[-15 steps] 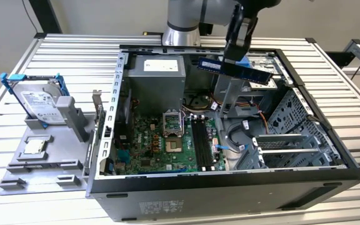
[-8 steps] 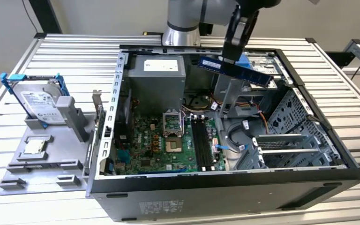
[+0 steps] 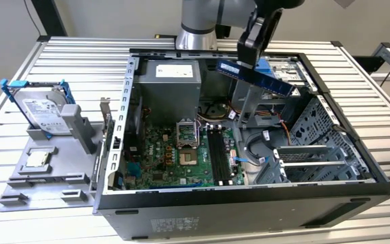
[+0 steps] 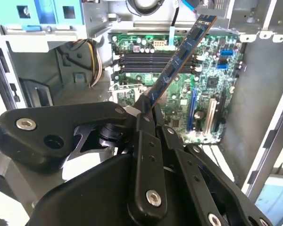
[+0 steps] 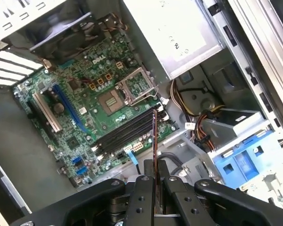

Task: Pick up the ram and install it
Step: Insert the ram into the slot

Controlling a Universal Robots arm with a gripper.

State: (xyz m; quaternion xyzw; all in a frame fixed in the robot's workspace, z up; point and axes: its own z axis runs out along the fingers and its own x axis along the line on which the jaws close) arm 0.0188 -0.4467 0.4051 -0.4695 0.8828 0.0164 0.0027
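pick-up done: gripper (image 3: 245, 63) jaws pinched narrow near the middle of the ram (image 3: 257, 77). the stick is in the air, tilted, over the open computer case (image 3: 249, 203). on the exterior view's clock face it hangs at about 1 o'clock from the motherboard (image 3: 174, 152), well apart from it. install not done: the black memory slots (image 3: 217, 152), at 3 o'clock of the cpu socket (image 3: 187, 133), look empty as far as i can tell, nothing seated. in both wrist views one end of the stick points toward the board, not touching it.

surface: slatted metal table (image 3: 79, 56), case lying on it with its side off. at 9 o'clock of the case there's a grey tray (image 3: 26, 193) with a hard drive (image 3: 42, 109) standing in a blue bracket and a small silver processor chip (image 3: 38, 158) near it. arm base at 12 o'clock of the case. room: plain pale wall behind, a second slatted table at 3 o'clock.
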